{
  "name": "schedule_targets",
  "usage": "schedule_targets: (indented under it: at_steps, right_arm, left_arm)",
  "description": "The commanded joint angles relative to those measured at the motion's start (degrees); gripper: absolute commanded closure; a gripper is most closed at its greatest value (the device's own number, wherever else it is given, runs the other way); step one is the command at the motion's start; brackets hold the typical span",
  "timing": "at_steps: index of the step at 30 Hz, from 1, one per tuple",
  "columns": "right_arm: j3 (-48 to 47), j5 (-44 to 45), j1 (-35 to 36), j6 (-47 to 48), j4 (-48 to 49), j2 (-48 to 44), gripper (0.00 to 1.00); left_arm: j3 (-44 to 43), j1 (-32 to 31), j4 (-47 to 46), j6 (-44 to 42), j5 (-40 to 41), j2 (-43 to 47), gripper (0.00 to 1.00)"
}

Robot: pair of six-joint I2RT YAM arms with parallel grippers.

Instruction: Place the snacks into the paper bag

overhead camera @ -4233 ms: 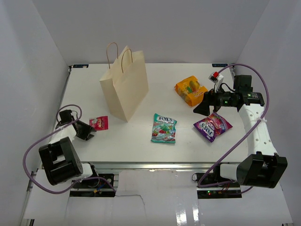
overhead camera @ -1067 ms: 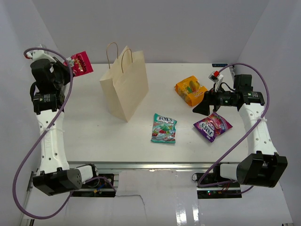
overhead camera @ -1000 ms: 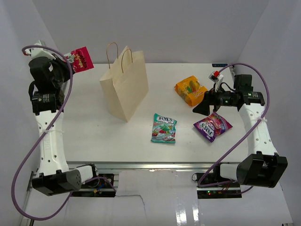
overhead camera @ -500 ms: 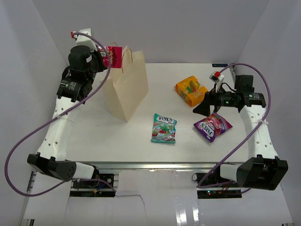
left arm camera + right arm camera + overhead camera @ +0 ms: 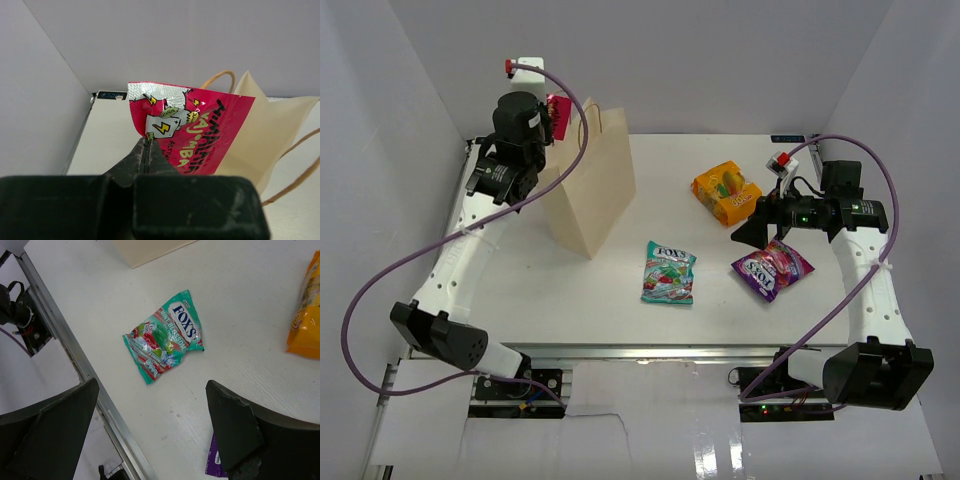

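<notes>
My left gripper [image 5: 548, 112] is shut on the tiny red sachet [image 5: 559, 108] and holds it high, right beside the top of the tan paper bag [image 5: 590, 185]. In the left wrist view the fingers pinch the sachet's [image 5: 192, 127] lower left corner, with the bag's mouth and handles [image 5: 280, 127] just behind it. My right gripper [image 5: 752, 225] is open and empty, hovering between the orange pack [image 5: 725, 191] and the purple candy bag [image 5: 773, 267]. The teal Fox's bag [image 5: 669, 272] lies mid-table and shows in the right wrist view [image 5: 165, 335].
The table's metal front rail [image 5: 75, 360] runs below the Fox's bag. White walls enclose the table on the left, back and right. The bag's base [image 5: 150, 250] shows at the top of the right wrist view.
My left arm has lifted the red sachet off the table and swung it up and right to the paper bag's top. The right arm has barely moved.
</notes>
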State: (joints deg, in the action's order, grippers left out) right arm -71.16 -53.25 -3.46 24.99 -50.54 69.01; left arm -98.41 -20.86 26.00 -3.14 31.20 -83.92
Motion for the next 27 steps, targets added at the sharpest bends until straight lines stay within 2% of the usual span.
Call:
schedule_targets:
  at_steps: [1,6,13,17,18,21,27]
  right_arm:
    - [-0.47,-0.27,-0.14,0.76,-0.35,-1.07,0.06]
    - [-0.65,0.26,-0.14,0.76,-0.35,-1.16,0.06]
    - [-0.74,0.34,-0.23,0.76,-0.34,-1.34,0.06]
    - [-0.91,0.17,-0.23,1.19,-0.61,-1.51,0.06]
    - [-1.18,-0.01,-0.23,1.63,-1.22,-1.43,0.06]
    - [-3.02,-1.58,-0.05,4.79,-4.46,-0.37,0.06]
    - [-6.19,-1.59,2.05,9.81,-9.57,2.44,0.05]
  left_arm:
    - [2.16,-1.89,-2.79,-3.10,-0.61,3.49,1.00]
    - [9.01,-3.74,-4.02,-2.31,-2.46,5.78,1.00]
    - [10.96,-4.45,-5.61,-3.98,-1.05,5.44,1.00]
    - [10.70,-4.54,-5.08,-3.11,-3.42,5.61,0.47]
    - [10.52,-4.54,-4.65,-2.58,-4.73,5.78,0.29]
    - [7.89,-4.54,-0.79,-0.04,-9.31,5.70,0.19]
    - [3.23,-4.54,2.82,6.82,-11.95,8.94,0.18]
